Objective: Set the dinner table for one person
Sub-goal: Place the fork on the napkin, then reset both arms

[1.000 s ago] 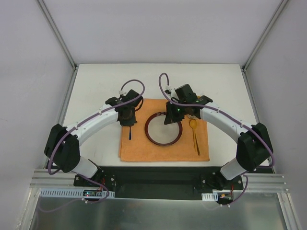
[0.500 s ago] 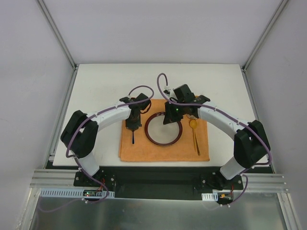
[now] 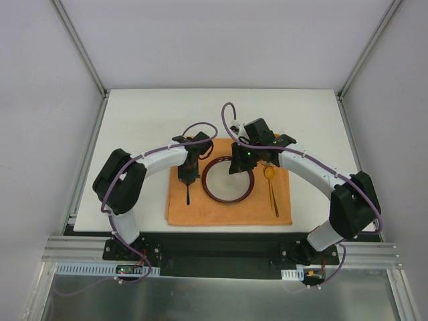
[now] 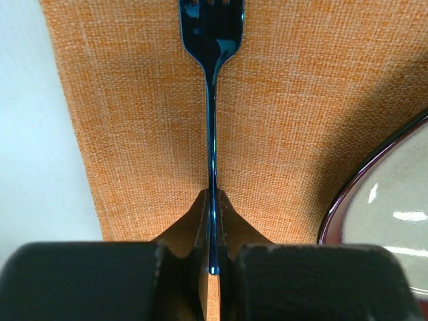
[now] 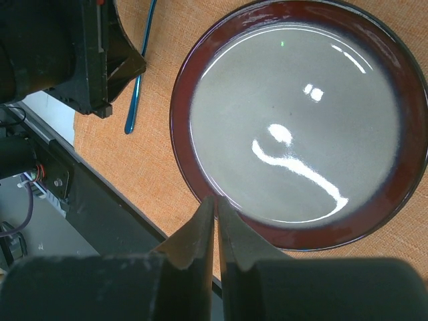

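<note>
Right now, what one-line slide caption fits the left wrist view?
Left gripper pinching the handle of a blue fork over the orange placemat; plate at right, dinner table at left.

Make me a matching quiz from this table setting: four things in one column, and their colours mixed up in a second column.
Things
1. fork
2. plate
3. spoon
4. placemat

Colours
A. orange
B. yellow
C. blue
D. grey with a dark red rim

Pairs: 1-C, 2-D, 3-B, 4-A
</note>
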`<state>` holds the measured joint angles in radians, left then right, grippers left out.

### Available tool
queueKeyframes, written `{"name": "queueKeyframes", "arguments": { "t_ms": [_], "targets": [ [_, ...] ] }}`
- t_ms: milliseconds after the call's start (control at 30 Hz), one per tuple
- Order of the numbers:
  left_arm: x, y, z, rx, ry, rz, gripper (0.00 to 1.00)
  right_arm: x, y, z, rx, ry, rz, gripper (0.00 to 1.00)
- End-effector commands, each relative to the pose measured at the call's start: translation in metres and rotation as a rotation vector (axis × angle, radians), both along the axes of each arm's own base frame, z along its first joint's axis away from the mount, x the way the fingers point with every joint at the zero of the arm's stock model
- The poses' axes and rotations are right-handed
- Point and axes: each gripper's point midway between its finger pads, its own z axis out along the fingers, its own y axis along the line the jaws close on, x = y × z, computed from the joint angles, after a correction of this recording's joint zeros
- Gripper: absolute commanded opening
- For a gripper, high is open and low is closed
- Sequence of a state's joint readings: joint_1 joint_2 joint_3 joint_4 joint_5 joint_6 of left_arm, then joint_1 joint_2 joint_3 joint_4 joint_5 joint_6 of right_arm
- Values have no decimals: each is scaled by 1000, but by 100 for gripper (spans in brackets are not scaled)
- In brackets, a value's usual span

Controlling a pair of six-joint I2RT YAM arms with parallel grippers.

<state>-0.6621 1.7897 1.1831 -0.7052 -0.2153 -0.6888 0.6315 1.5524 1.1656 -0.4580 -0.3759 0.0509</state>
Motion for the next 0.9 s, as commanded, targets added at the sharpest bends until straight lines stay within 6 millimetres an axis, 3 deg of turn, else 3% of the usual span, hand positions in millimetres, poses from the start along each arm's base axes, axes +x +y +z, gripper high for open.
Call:
{"name": "queueKeyframes", "arguments": {
  "t_ms": [0,33,67,133,167,200,233,367,467,600,667,767,867],
  "targets": [
    [2,-11,3,-33,10,-26,0,3,-2,18,19,-43,-11,8],
    [1,-13,4,-43,16,-33,0,3,-2,18,17,-45,-8,9],
    [1,-13,5,-46,17,-38,16,4,-2,19,20,-47,-9,8],
    [1,-15,12,-61,-2,-51,36,5,0,18,21,-42,-12,9],
    [2,-14,16,-64,-14,-55,74,5,1,17,25,-38,-14,9],
    [5,-13,24,-69,-39,-65,91,6,2,18,32,-44,-13,9],
    [7,-12,29,-68,-59,-66,99,6,4,16,37,-33,-14,9],
    [17,-7,54,-61,-143,-85,99,11,15,15,71,-20,-16,9],
    [25,-3,87,-58,-219,-100,99,16,23,20,83,-34,-11,9],
    [48,22,155,19,-416,-49,99,23,25,31,81,-64,-7,13],
    [53,41,174,41,-476,11,99,31,20,36,57,-106,-20,15],
    [52,67,178,48,-498,100,99,42,4,43,30,-154,-67,15],
    [43,87,168,38,-483,188,99,48,-25,49,9,-178,-148,13]
  ]
}}
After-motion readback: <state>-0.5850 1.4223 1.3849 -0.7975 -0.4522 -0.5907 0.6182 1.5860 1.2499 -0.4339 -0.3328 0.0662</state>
